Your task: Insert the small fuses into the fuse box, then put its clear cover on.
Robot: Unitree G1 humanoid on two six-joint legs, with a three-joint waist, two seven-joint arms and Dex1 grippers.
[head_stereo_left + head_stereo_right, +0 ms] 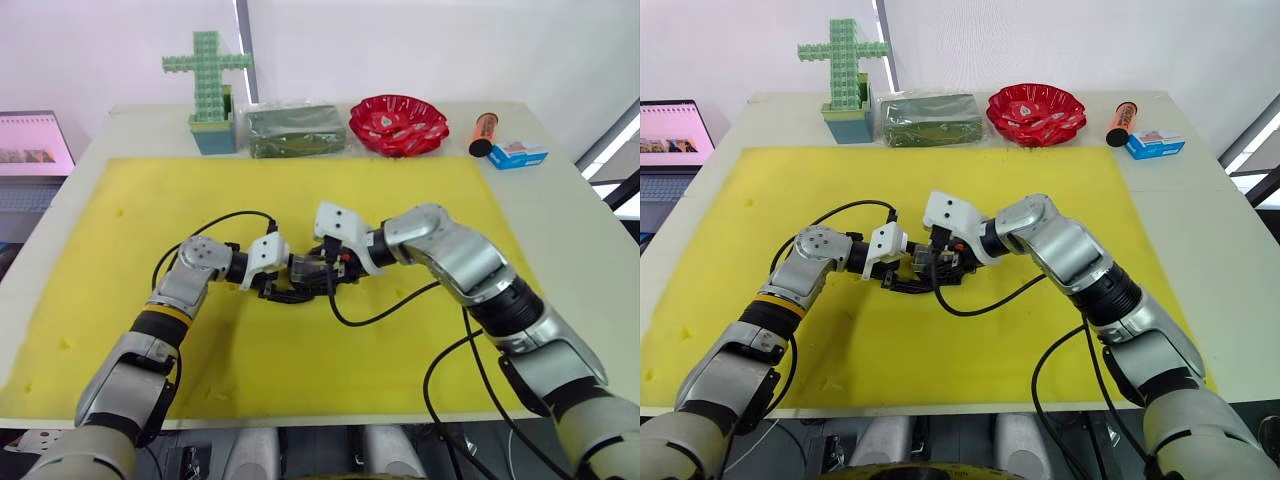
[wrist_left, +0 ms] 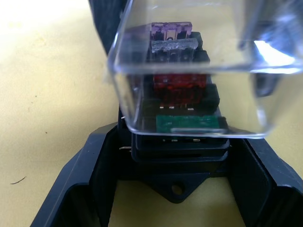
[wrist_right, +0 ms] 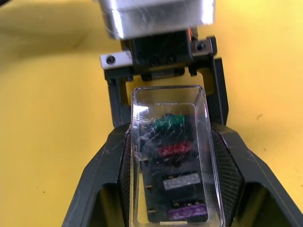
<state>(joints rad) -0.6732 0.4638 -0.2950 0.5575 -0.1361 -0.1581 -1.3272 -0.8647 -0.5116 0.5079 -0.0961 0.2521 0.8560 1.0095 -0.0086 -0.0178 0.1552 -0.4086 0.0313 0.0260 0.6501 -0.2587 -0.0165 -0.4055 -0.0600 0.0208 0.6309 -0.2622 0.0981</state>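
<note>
At the middle of the yellow mat (image 1: 420,190) my two grippers meet. The left gripper (image 1: 284,291) is shut on the fuse box (image 2: 180,152), a small black block lying between its fingers (image 2: 90,175). Four small fuses stand in its slots: green (image 2: 189,124), red (image 2: 180,81), pale grey (image 2: 173,45) and purple (image 2: 170,30). The right gripper (image 1: 328,268) is shut on the clear cover (image 3: 170,156), gripped by its two long sides. The cover sits over the top of the box, and the fuses show through it.
Along the table's far edge stand a green cross of blocks in a teal holder (image 1: 207,85), a clear bag of green stuff (image 1: 295,130), a red bowl (image 1: 398,124), an orange canister (image 1: 483,133) and a blue-white carton (image 1: 517,154). Black cables (image 1: 360,318) loop over the mat.
</note>
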